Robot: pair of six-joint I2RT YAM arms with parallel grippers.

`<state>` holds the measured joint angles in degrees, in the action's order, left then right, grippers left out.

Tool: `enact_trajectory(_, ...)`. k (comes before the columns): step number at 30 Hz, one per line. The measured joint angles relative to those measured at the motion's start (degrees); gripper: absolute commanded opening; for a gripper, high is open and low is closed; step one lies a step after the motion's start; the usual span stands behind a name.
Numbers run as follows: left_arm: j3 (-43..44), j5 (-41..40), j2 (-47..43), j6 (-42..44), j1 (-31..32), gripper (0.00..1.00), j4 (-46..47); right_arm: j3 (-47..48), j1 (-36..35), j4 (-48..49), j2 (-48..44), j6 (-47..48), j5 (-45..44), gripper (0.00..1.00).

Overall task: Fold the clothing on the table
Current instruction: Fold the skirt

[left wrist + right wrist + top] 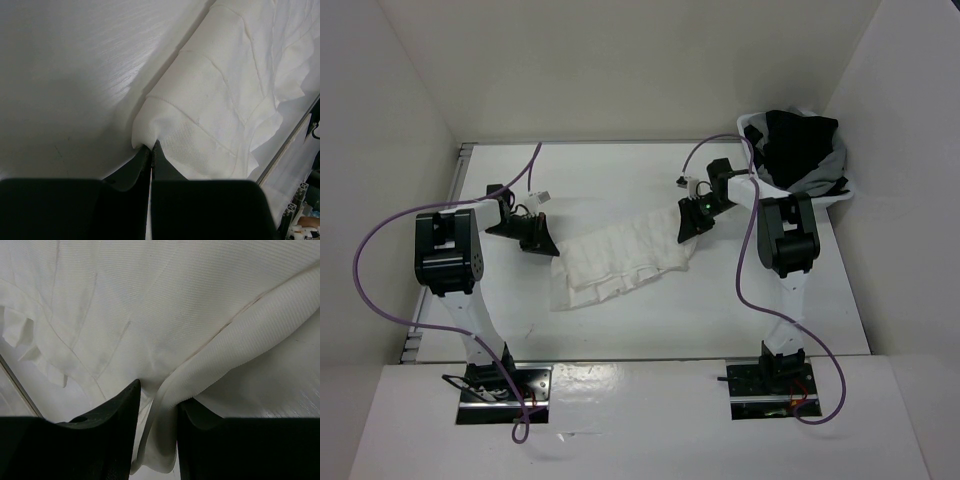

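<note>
Watching from the overhead camera, I am seeing the skirt [620, 258] lying stretched across the middle of the table [620, 180], between the two arms. My left gripper [151, 149] is pinching one corner of it, fingers pressing fully together on the cloth. My right gripper [157, 405] is standing partly apart at the other end — a loose fold is hanging in the gap.
</note>
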<state>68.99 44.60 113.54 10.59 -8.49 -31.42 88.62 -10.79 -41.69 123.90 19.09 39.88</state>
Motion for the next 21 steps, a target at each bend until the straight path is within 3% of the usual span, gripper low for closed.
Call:
enact_trajectory(5,0.00,-0.02,-0.04,0.02,0.00,0.00,-0.07,0.00,-0.35,0.02,0.11,-0.20,-0.04,0.34)
enact_trajectory(9,0.00,-0.22,-0.07,0.04,0.00,0.00,-0.09,0.00,-1.46,0.02,0.35,-0.22,-0.44,0.24)
enact_trajectory(14,0.00,-0.48,-0.07,0.04,0.00,0.00,-0.11,0.55,-3.48,-0.09,0.92,-0.44,-1.44,0.01)
enact_trajectory(21,0.00,-0.83,-0.07,0.04,0.00,0.00,-0.11,1.95,-5.25,-0.70,0.87,-1.97,-6.03,0.00)
